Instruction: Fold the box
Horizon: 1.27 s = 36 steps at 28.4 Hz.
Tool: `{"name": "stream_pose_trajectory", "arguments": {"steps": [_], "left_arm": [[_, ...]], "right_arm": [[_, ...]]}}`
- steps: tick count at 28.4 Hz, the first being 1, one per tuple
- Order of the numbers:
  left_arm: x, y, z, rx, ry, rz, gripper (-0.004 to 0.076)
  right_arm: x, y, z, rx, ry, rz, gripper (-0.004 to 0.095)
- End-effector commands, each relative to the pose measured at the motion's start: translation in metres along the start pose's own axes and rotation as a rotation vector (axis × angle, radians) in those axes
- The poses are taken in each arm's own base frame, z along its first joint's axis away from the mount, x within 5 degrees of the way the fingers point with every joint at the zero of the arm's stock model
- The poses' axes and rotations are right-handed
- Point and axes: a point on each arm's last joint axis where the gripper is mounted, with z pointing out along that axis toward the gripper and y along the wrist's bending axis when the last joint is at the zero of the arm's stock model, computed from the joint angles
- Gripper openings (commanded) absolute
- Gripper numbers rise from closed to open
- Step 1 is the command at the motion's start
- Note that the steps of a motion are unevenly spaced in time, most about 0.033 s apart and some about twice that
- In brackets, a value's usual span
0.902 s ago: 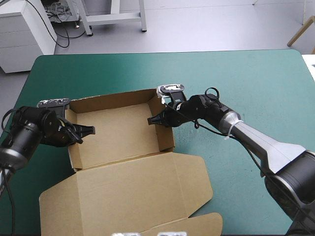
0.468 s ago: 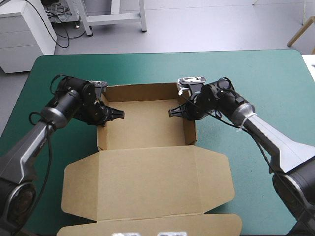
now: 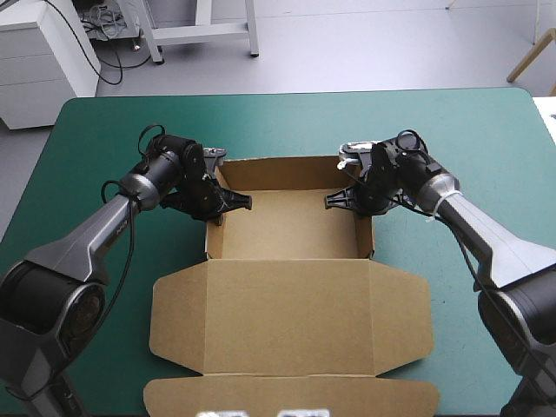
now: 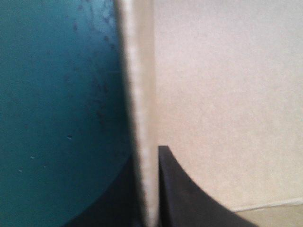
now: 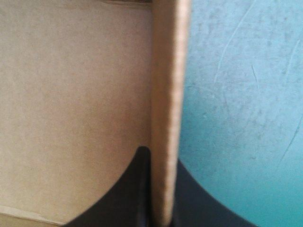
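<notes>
1. So, you have the box (image 3: 287,230) standing as an open tray. Its far wall (image 3: 282,171) and both side walls are upright around a flat floor, and the corners look square from above.
2. Your left claw (image 3: 244,203) is clamped on the left side wall (image 4: 141,118). In the left wrist view one black finger sits inside the tray and the other outside, over the teal-green cover, with only the board's edge between them.
3. Your right claw (image 3: 331,201) pinches the right side wall (image 5: 166,109) the same way, with one finger inside the tray and one outside. Both grips sit about midway along their walls.
4. Judging by this, raising the walls is done. What I cannot tell is whether the side walls are tucked and locked or only stay up because you are holding them. The wrist views show no tab or slot.
5. Still to do, as I read it, is to check that the walls stand on their own. The lid (image 3: 291,313) is untouched and lies flat.
6. As for looks, the box is plain brown board, clean, with visible creases at the folds. The lid spreads from the tray's near side toward the near edge of the tabletop (image 3: 452,130). It has a rounded ear flap (image 3: 176,314) on each side and a long tuck flap (image 3: 291,395) at its near end, also lying flat.
7. The tray sits about mid-tabletop, square to the edges, with bare cover all round the far half.
</notes>
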Motion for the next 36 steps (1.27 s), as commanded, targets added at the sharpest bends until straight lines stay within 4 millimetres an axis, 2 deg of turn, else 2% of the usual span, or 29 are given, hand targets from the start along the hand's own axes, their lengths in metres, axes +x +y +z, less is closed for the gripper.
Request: {"name": "stream_pose_trajectory", "arguments": {"steps": [1, 8, 11, 13, 17, 21, 23, 31, 34, 35, 36], "left_arm": [[-0.003, 0.0, -0.019, -0.003, -0.073, 0.098, -0.001], [-0.004, 0.0, -0.019, -0.001, -0.081, 0.111, -0.0008], [-0.004, 0.0, -0.019, -0.001, -0.081, 0.111, 0.0032], [-0.004, -0.001, -0.019, 0.004, -0.08, 0.109, 0.0101], [-0.004, -0.002, -0.019, 0.016, -0.077, 0.103, 0.0318], [-0.005, -0.004, -0.019, 0.033, -0.087, 0.124, 0.055], [-0.005, -0.004, -0.02, 0.033, -0.089, 0.15, 0.0605], [-0.005, -0.004, -0.021, 0.034, -0.094, 0.153, 0.0601], [-0.01, -0.006, -0.033, 0.04, -0.115, 0.156, 0.0601], [-0.016, -0.009, -0.049, 0.048, -0.146, 0.16, 0.0601], [-0.018, -0.01, -0.055, 0.051, -0.156, 0.162, 0.0601]], "right_arm": [[-0.003, -0.002, -0.016, 0.01, -0.026, -0.044, -0.0018], [-0.004, 0.0, -0.015, -0.013, -0.035, -0.019, -0.0006], [-0.004, -0.002, -0.015, 0.002, -0.034, -0.007, 0.0102], [-0.004, -0.002, -0.015, 0.008, -0.035, -0.005, 0.0248], [-0.008, -0.001, -0.017, 0.001, -0.06, 0.027, 0.0484], [-0.012, 0.0, -0.022, -0.003, -0.081, 0.027, 0.0513], [-0.012, 0.0, -0.023, -0.004, -0.083, 0.026, 0.0514], [-0.015, 0.001, -0.027, -0.013, -0.096, 0.04, 0.0513], [-0.02, 0.002, -0.036, -0.014, -0.126, 0.037, 0.0513], [-0.025, 0.003, -0.045, -0.019, -0.147, 0.036, 0.0513], [-0.027, 0.003, -0.052, -0.021, -0.155, 0.036, 0.0513]]}}
